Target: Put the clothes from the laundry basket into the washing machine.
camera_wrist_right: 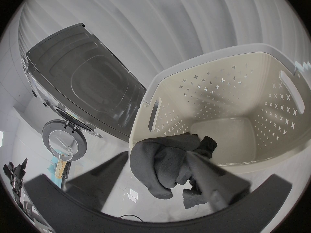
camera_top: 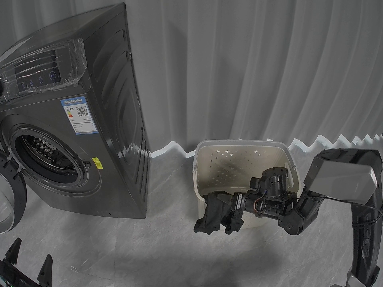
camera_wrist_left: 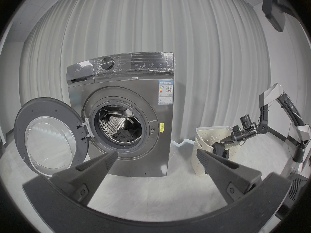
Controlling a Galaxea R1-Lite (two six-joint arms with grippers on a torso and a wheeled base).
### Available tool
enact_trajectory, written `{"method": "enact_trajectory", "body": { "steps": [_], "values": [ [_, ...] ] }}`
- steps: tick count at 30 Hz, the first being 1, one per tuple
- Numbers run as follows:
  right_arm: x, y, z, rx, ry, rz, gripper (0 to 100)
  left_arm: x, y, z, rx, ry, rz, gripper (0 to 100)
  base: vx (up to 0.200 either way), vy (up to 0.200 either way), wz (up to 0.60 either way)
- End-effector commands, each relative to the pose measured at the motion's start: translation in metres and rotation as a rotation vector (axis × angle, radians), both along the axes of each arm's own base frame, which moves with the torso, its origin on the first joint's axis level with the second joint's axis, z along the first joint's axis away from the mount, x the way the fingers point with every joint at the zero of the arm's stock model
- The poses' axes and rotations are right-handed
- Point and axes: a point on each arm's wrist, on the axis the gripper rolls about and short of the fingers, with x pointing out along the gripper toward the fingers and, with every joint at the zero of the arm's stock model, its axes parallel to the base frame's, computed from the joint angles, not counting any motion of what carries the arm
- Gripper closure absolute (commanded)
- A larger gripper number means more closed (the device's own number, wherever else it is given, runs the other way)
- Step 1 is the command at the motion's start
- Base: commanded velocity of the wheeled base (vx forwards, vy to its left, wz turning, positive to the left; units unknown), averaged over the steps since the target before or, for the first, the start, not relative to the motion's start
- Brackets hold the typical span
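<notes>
Right gripper [camera_top: 226, 202] is at the laundry basket [camera_top: 239, 142], at the front corner nearest the washing machine [camera_top: 115, 140]. Its fingers are opening around a wad of dark garment [camera_top: 213, 216]. The cloth bunches between the fingers and hangs down outside the basket wall (can't tell if it touches the rim). In the right wrist view the garment [camera_wrist_right: 158, 165] sits between the two fingers of the gripper [camera_wrist_right: 158, 154], with the cream, star-perforated basket [camera_wrist_right: 226, 54] just behind it.

Left gripper [camera_top: 32, 252] is low and well apart from the basket, in front of the machine, with fingers spread wide and nothing between them. The left wrist view looks past that gripper [camera_wrist_left: 155, 152] at the machine front [camera_wrist_left: 129, 81]. The door [camera_wrist_left: 48, 136] is swung fully open, and dark clothes [camera_wrist_left: 124, 135] already lie in the drum. The basket stands on the floor beside the machine, not touching it.
</notes>
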Motion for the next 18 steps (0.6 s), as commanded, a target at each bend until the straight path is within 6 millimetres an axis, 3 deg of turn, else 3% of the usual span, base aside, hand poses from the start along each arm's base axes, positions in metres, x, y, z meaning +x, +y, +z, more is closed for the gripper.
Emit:
{"method": "enact_trajectory", "body": {
  "steps": [1,18],
  "values": [
    [0.002,0.001,0.0,0.001,-0.004,0.001,0,0.0,0.0,-0.005,-0.001,0.0,0.0,0,0.0,0.0,0.0],
    [0.009,0.022,-0.022,-0.008,0.014,0.034,0,0.0,0.0,-0.005,0.0,0.0,0.0,0,0.0,0.0,0.0]
  ]
}}
